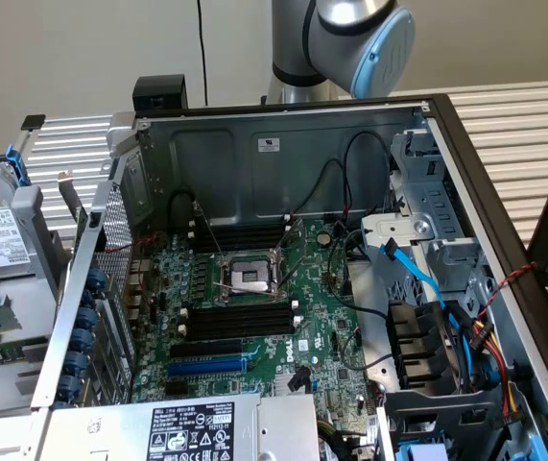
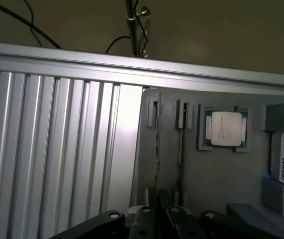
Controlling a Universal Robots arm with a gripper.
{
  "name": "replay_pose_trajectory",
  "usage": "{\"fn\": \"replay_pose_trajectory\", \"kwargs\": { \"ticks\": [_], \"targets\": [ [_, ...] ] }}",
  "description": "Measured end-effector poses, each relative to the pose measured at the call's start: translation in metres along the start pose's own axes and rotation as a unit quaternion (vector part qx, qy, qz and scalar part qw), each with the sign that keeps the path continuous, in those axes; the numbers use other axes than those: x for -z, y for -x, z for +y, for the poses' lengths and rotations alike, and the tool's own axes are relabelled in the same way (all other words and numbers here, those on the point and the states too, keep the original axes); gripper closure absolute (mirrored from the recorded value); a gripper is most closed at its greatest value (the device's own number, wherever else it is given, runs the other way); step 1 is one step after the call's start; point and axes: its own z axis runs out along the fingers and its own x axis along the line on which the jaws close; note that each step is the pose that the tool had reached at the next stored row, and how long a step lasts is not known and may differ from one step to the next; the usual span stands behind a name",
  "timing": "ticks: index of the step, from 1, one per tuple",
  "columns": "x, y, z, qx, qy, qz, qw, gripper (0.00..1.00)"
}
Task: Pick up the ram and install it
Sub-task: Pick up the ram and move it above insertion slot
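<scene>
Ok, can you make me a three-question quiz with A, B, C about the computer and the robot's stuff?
1. Where do the two ram sticks stand?
A) in the grey tray
B) on top of a hard drive
C) in a cup

2. What colour is the long expansion slot on the motherboard?
A) red
B) blue
C) yellow

3. How is the computer case?
A) shut, side panel on
B) open, side off
C) packed in a box

Answers:
1 A: both stand on edge in the tray's holders, beside the processor chip.
2 B: it is bright blue, next to the black memory slots.
3 B: you can look straight in at the motherboard.
</scene>
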Motion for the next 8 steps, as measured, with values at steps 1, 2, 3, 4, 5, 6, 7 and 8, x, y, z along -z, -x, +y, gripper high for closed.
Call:
{"fn": "replay_pose_trajectory", "kwargs": {
  "ticks": [1,2,3,4,5,6,7,8],
  "targets": [
    [0.0047,0.0,0.0001,0.0,0.0001,0.0,1.0,0.86],
    [0.0092,0.0,0.0002,-0.001,0.0,0.0,1.0,0.86],
    [0.0138,0.0,0.0001,-0.001,0.0,0.0,1.0,0.86],
    [0.0185,0.0,0.0001,-0.002,0.0,0.0,1.0,0.86],
    [0.0224,0.0,0.0001,-0.004,0.0,-0.0001,1.0,0.86],
    [0.0263,0.0,0.0001,-0.005,0.0,-0.0001,1.0,0.86],
    [0.0303,0.0,0.0002,-0.007,0.0,-0.0001,1.0,0.86],
    [0.0335,0.0,0.0002,-0.009,0.0,-0.0002,1.0,0.86]
  ]
}}
